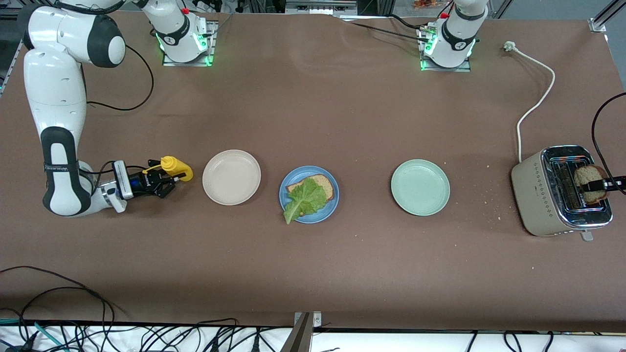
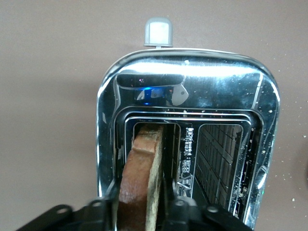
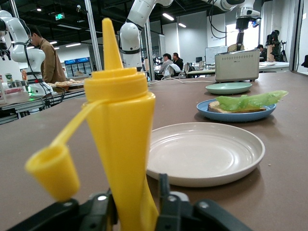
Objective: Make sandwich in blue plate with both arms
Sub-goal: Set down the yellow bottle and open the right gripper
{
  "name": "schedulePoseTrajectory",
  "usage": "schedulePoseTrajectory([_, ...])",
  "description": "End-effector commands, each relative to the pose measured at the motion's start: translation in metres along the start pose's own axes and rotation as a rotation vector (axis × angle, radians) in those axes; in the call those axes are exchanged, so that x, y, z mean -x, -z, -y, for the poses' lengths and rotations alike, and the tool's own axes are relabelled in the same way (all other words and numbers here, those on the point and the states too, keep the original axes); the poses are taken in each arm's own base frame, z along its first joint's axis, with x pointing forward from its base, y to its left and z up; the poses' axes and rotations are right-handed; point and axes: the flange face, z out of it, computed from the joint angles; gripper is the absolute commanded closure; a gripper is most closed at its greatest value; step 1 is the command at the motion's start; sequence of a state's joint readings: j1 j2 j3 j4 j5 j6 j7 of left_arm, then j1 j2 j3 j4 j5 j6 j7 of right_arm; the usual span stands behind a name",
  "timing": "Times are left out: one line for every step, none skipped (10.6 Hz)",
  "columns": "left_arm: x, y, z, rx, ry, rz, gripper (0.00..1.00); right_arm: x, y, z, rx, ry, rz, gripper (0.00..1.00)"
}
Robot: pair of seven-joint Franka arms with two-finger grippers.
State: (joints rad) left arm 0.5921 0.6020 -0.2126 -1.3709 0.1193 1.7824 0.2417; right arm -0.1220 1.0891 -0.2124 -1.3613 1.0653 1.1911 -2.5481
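On the blue plate [image 1: 288,198] at frame centre lie a bread slice [image 1: 324,184] and lettuce leaf [image 1: 305,198], while at the right edge the left tool [image 1: 602,185] closes around a second bread slice [image 1: 588,182] in the toaster [image 1: 535,195], and at the left the right tool [image 1: 172,183] grasps the yellow squeeze bottle [image 1: 175,167].

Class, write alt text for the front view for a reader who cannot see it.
A blue plate holds bread under lettuce, between a beige plate and a green plate. The left gripper is closing around a slice in the toaster; the right gripper is at a yellow bottle.
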Motion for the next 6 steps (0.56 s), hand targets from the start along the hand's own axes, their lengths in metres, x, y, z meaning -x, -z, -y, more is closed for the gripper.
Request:
schedulePoseTrajectory([0.002,0.005,0.001,-0.081,-0.039,0.021,1.0,-0.004,0.015,0.003,0.03,-0.001,-0.017,0.0])
schedulePoseTrajectory([0.001,0.009,-0.003,-0.085,-0.046,0.014,1.0,-0.003,0.028,0.009,0.043,-0.033,0.0,0.0])
schedulePoseTrajectory([0.0,0.015,-0.005,-0.087,-0.066,0.003,1.0,-0.001,0.042,0.018,0.055,-0.069,0.02,0.0])
schedulePoseTrajectory([0.0,0.021,-0.009,-0.087,-0.078,-0.006,1.0,-0.001,0.057,0.027,0.071,-0.113,0.043,0.0])
schedulePoseTrajectory([0.001,0.031,-0.011,-0.094,-0.081,-0.02,1.0,-0.004,0.073,0.036,0.087,-0.146,0.069,0.0])
schedulePoseTrajectory([0.0,0.04,-0.021,-0.092,-0.093,-0.036,1.0,-0.004,0.084,0.043,0.102,-0.19,0.084,0.0])
